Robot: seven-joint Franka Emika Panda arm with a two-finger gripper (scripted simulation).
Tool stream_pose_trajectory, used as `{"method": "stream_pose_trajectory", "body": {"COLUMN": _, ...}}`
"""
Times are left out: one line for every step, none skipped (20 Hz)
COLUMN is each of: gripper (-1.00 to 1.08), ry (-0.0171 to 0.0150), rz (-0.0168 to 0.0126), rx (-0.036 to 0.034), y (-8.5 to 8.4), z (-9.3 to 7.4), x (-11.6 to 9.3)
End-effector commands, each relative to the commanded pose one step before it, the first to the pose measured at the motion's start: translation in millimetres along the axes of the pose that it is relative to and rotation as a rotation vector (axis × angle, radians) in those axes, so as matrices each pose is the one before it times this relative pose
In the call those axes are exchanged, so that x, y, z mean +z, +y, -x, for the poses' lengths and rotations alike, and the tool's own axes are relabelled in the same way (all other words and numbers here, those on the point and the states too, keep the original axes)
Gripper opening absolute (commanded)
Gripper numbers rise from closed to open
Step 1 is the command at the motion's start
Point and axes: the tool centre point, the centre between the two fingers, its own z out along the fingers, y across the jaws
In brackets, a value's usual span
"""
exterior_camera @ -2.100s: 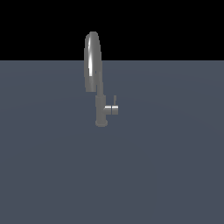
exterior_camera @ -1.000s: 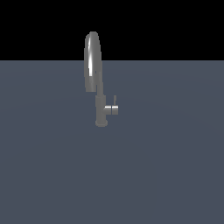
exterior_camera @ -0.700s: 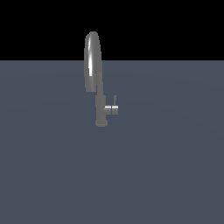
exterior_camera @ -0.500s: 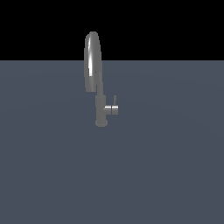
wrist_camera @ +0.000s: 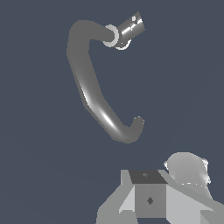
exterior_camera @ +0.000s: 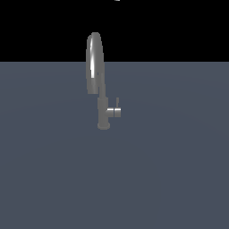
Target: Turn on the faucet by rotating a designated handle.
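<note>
The faucet (exterior_camera: 102, 89) stands alone on a flat dark blue-grey counter (exterior_camera: 170, 170). It sits a bit toward the exterior view's left of the middle, far back on the counter, with a black background behind its top. Nothing else lies on the counter near it, and nothing stands between the faucet and open space on any side.

The faucet has a small round base, a straight post, and a tall thin curved spout that bends over and comes back down. A bright streak of light runs along the spout.

The handle (exterior_camera: 114, 111) is a short grey stub that sticks out sideways from the post, low down, toward the exterior view's right. A thin pin stands up at its tip. Nothing is touching the handle.

In the wrist view the faucet (wrist_camera: 94, 87) is seen from above, so the spout looks like a big hook, and the handle (wrist_camera: 131, 27) points away from the round post top.

The hand (wrist_camera: 151, 197) shows as pale grey blocks at the edge of the wrist view. It is up above the counter, looking down, and well apart from the faucet. Its fingers can be seen, but I cannot tell if it is open or closed. Only a tiny bit of the hand shows at the top edge of the exterior view.
</note>
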Motion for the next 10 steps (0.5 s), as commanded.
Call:
{"method": "stream_pose_trajectory", "body": {"gripper": -1.0, "ry": -0.03764, "rz": -0.03791, "rx": 0.03802, "y": -2.58, "z": -16.45, "x": 2.53}}
{"method": "stream_pose_trajectory", "body": {"gripper": -1.0, "ry": -0.01512, "rz": -0.01514, "rx": 0.01515, "y": -1.06, "z": -6.52, "x": 0.99}}
{"method": "stream_pose_trajectory", "body": {"gripper": -1.0, "ry": -0.01523, "rz": -0.01525, "rx": 0.01523, "y": -1.06, "z": -6.56, "x": 0.99}}
{"method": "stream_pose_trajectory", "body": {"gripper": -1.0, "ry": -0.01533, "rz": -0.01535, "rx": 0.01531, "y": -1.07, "z": -6.59, "x": 0.99}}
{"method": "stream_pose_trajectory", "body": {"gripper": -1.0, "ry": -0.01544, "rz": -0.01547, "rx": 0.0154, "y": -1.07, "z": -6.63, "x": 0.99}}
{"method": "stream_pose_trajectory", "body": {"gripper": -1.0, "ry": -0.01557, "rz": -0.01559, "rx": 0.0155, "y": -1.07, "z": -6.68, "x": 0.99}}
{"method": "stream_pose_trajectory", "body": {"gripper": -1.0, "ry": -0.01568, "rz": -0.01571, "rx": 0.01559, "y": -1.08, "z": -6.71, "x": 1.0}}
{"method": "stream_pose_trajectory", "body": {"gripper": -1.0, "ry": -0.01582, "rz": -0.01584, "rx": 0.0157, "y": -1.08, "z": -6.76, "x": 1.0}}
{"method": "stream_pose_trajectory", "body": {"gripper": -1.0, "ry": -0.01595, "rz": -0.01597, "rx": 0.01582, "y": -1.09, "z": -6.8, "x": 1.0}}
{"method": "stream_pose_trajectory", "body": {"gripper": -1.0, "ry": -0.0161, "rz": -0.01612, "rx": 0.01595, "y": -1.09, "z": -6.86, "x": 1.01}}
